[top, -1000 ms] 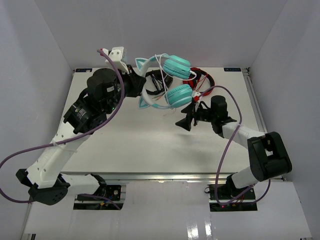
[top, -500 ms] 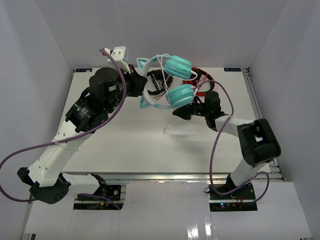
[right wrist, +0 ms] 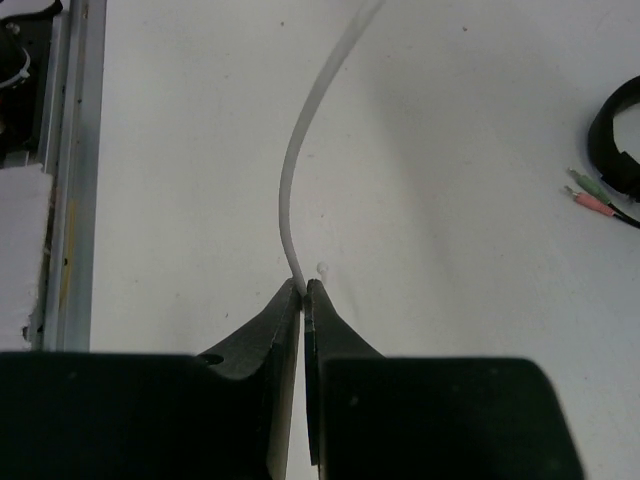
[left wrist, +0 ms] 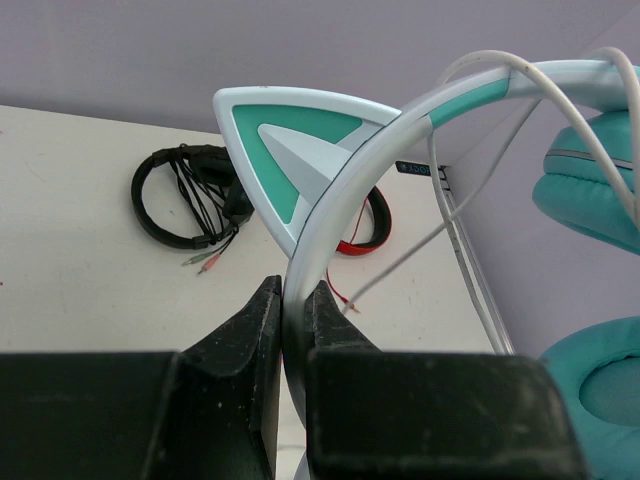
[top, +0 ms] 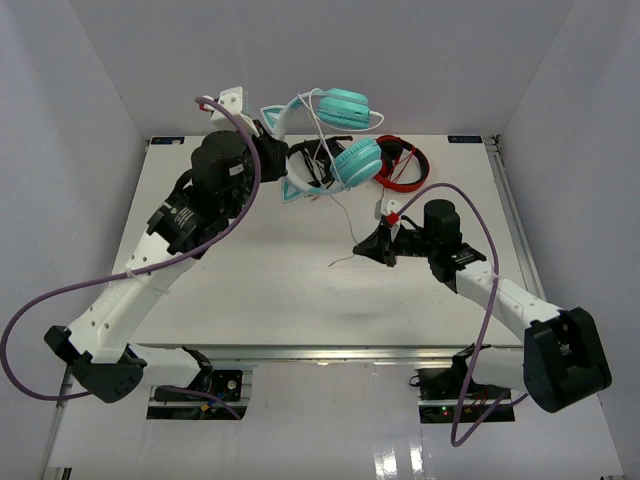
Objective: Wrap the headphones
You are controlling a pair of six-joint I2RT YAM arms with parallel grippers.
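The teal headphones [top: 345, 105] with cat ears hang above the back of the table, and my left gripper [top: 277, 152] is shut on their headband. In the left wrist view the white-and-teal headband [left wrist: 345, 195] runs between the pinched fingers of the left gripper [left wrist: 297, 285], with a cat ear [left wrist: 290, 140] just above and the ear cups [left wrist: 590, 190] at the right. The thin white cable [top: 343, 215] trails down from the ear cups to my right gripper [top: 360, 248], which is shut on it low over the table. The right wrist view shows the cable [right wrist: 298, 150] rising out of the right gripper's [right wrist: 302, 287] closed tips.
Black headphones [top: 315, 165] with pink and green plugs [right wrist: 590, 197] lie at the back of the table under the teal ones. Red headphones [top: 405, 165] lie to their right. A metal rail [right wrist: 65, 150] edges the table, and walls enclose the sides and back.
My right gripper closed on the white cable and pulled back from under the ear cups toward the table's middle. The left arm tilted the headphones toward the back.
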